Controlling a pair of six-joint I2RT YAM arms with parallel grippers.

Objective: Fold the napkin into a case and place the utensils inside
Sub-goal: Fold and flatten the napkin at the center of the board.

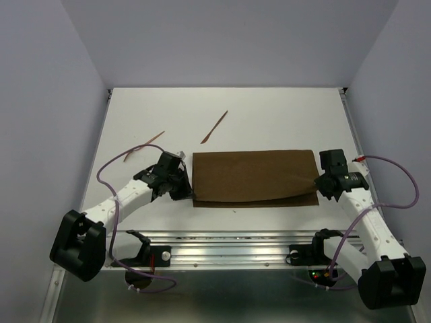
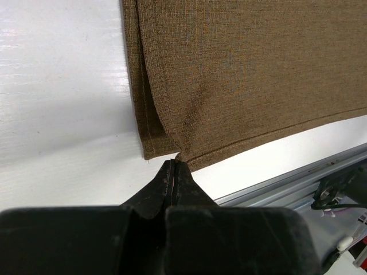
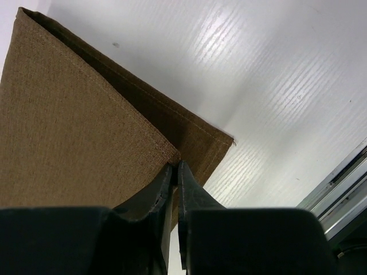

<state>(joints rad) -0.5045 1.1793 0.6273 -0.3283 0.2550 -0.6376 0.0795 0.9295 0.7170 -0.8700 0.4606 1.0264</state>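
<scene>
A: Where is the napkin (image 1: 254, 176)?

B: It lies flat on the white desk (image 1: 269, 111), in the middle and toward the near edge. It is folded into a wide rectangle of two layers, with its long sides running left to right between the two arms.

A: And the left gripper (image 1: 183, 193)?

B: It sits at the napkin's near left corner. In the left wrist view its fingers (image 2: 155, 189) are pressed tight together. Their tips meet the corner right where the upper layer's hem comes down, so it seems to pinch just the edge of the cloth. Along the left side next to it the two layers gape a little.

A: The right gripper (image 1: 319, 182)?

B: It is at the near right corner, clamped on the upper layer only. The right wrist view shows that layer raised and running into the fingertips, while the lower layer's corner lies flat on the desk just beyond them. From above, the raised corner is drawn up to the gripper, so the fold's near edge slants there.

A: The utensils (image 1: 214, 127)?

B: Both are on the desk beyond the napkin, apart from either gripper. One lies slanted near the napkin's far left corner. The second utensil (image 1: 143, 145) is further left, well apart from the cloth, past the left arm.
</scene>
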